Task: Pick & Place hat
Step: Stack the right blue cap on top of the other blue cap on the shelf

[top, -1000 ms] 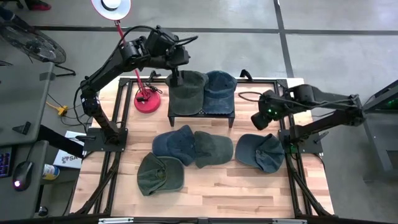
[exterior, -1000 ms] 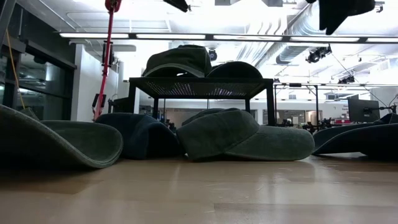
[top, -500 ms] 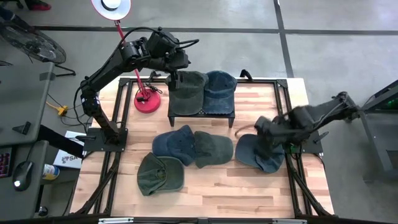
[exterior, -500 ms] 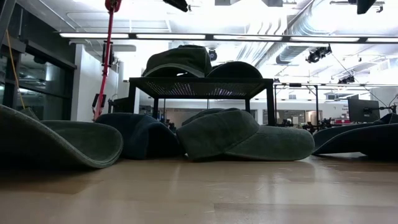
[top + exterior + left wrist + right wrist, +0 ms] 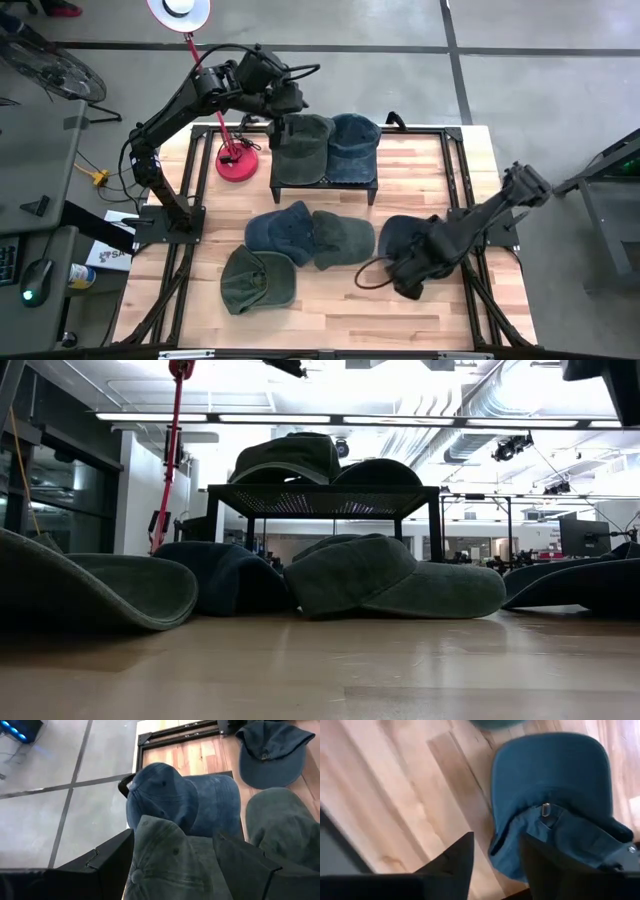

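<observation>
Two dark, near-black jointed arms of slim tubular links and chunky rounded joint housings. Left arm (image 5: 175, 100) matte black with thin black cables looping off its wrist; right arm (image 5: 480, 215) likewise dark, a loose cable curling beside its wrist. Each end effector built of two broad, flat, angular black fingers (image 5: 107, 865) with sharp bevelled edges (image 5: 450, 862).

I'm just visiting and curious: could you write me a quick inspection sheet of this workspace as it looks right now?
Surface: wooden table.
Job's things: green hat and blue hat on black rack; four hats on table, rightmost blue hat.
Clutter: red lamp base.
Grippers: left gripper open above green hat; right gripper open, over rightmost hat.
Cables: loop by right arm.
Surroundings: concrete floor.
</observation>
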`<action>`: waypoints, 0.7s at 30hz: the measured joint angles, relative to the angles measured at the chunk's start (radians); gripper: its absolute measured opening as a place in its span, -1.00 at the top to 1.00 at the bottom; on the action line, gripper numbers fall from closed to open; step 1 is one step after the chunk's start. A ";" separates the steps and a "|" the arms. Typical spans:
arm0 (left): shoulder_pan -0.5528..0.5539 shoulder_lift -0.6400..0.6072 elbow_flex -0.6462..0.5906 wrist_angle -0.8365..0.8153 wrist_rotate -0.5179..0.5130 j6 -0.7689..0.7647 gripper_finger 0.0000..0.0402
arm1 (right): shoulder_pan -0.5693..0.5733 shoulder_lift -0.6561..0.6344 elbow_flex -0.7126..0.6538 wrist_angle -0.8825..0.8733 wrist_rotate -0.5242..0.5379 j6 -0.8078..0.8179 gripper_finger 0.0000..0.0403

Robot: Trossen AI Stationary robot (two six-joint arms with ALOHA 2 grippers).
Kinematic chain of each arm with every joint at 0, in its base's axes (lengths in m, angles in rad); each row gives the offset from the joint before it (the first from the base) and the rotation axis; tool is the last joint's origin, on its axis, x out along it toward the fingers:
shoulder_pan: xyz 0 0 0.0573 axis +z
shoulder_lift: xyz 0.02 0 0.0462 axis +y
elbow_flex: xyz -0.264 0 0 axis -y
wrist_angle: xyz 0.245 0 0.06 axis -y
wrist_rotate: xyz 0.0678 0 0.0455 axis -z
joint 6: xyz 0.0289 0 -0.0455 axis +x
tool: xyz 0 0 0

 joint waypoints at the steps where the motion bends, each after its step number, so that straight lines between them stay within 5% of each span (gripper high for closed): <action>1: 0.000 0.000 0.000 -0.011 0.000 0.000 -0.33 | 0.002 0.018 0.000 -0.003 0.000 0.000 0.19; 9: 0.000 0.000 0.000 -0.091 0.000 -0.003 -0.33 | 0.001 0.169 0.000 0.026 0.021 -0.039 -0.20; 21: 0.000 0.000 0.000 -0.145 0.002 -0.025 -0.33 | -0.002 0.272 -0.189 0.202 -0.083 0.040 -0.22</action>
